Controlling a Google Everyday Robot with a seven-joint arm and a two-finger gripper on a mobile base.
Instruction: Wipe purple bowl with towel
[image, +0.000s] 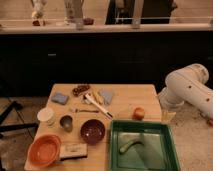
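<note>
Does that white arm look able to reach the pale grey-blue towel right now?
Probably yes: the towel lies uncovered on the table, nothing stacked on it. The arm is folded beside the table's right edge, its gripper in view.

The purple bowl (93, 131), round, glossy and dark maroon, is sitting upright near the 6 o'clock edge of the table (142, 96), while the towel (106, 96), a small pale grey-blue cloth, is lying flat at the bowl's 1 o'clock, well apart from it.
</note>
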